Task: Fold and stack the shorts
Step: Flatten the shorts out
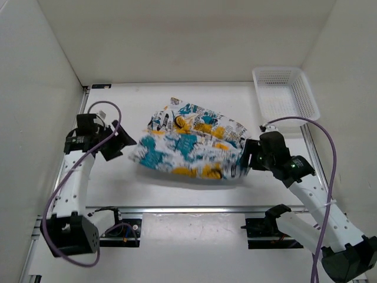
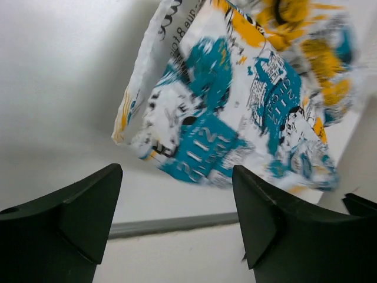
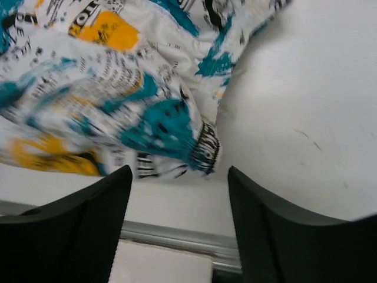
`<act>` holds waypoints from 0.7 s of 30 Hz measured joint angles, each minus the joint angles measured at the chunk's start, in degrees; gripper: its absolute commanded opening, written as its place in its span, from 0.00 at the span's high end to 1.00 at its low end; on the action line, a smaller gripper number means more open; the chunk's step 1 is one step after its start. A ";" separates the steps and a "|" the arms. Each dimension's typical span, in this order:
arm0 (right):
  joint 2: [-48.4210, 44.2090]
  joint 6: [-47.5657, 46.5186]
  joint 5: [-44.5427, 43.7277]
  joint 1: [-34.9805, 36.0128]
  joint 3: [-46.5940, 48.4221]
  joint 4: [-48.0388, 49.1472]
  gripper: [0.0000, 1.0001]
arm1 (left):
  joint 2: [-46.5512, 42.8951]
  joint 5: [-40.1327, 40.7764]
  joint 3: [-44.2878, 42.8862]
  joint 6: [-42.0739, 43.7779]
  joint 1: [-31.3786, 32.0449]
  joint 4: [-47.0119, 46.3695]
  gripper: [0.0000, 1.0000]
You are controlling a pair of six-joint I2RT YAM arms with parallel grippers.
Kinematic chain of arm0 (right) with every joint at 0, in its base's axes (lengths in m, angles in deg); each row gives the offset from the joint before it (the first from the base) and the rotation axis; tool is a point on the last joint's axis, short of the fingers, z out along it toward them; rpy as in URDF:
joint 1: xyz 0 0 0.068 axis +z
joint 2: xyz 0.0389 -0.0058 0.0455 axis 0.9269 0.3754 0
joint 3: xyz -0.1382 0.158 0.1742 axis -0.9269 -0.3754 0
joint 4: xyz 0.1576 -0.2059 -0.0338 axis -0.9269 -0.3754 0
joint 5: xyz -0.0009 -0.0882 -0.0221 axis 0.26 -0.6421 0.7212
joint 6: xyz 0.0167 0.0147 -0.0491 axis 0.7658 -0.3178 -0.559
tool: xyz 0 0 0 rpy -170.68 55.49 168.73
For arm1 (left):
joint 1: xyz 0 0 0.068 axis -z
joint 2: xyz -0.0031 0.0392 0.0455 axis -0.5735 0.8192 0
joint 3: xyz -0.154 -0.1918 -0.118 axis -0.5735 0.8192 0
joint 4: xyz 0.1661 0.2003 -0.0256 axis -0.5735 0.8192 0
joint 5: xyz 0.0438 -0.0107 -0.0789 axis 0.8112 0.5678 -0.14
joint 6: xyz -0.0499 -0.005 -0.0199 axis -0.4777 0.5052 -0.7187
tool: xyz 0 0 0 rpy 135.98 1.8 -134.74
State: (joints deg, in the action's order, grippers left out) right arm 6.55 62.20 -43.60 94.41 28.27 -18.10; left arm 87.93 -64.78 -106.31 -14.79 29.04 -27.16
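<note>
The shorts (image 1: 191,144) are coming down bunched onto the middle of the white table, white fabric with a teal, yellow and black print. A shadow runs under their near edge. My left gripper (image 1: 126,141) is just off their left end, open, nothing between its fingers (image 2: 88,206). In the left wrist view the shorts (image 2: 235,100) sit beyond the fingertips, slightly blurred. My right gripper (image 1: 247,156) is at their right end, also open and empty. The right wrist view has the blurred hem of the shorts (image 3: 118,88) just past the gap of the right gripper (image 3: 179,171).
A white mesh basket (image 1: 285,91) stands at the back right corner. White walls enclose the table on the left, back and right. A grey rail (image 1: 194,209) runs along the near edge in front of both arm bases.
</note>
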 measured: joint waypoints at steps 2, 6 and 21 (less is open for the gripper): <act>0.28 1.81 -3.41 -0.13 -1.31 -3.30 0.47 | 3.91 0.50 3.58 0.72 -0.09 0.17 0.18; -2.45 5.33 -9.25 -0.13 -0.96 -4.42 0.88 | 6.10 3.34 5.07 1.60 -0.17 0.09 0.62; -2.69 25.09 3.32 -0.20 -12.04 -4.17 0.28 | 18.45 8.90 3.58 0.44 6.62 -4.76 0.22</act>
State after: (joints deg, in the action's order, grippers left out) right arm 3.86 87.30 -40.27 94.22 16.22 -22.27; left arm 106.37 -55.88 -102.72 -14.35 35.66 -31.92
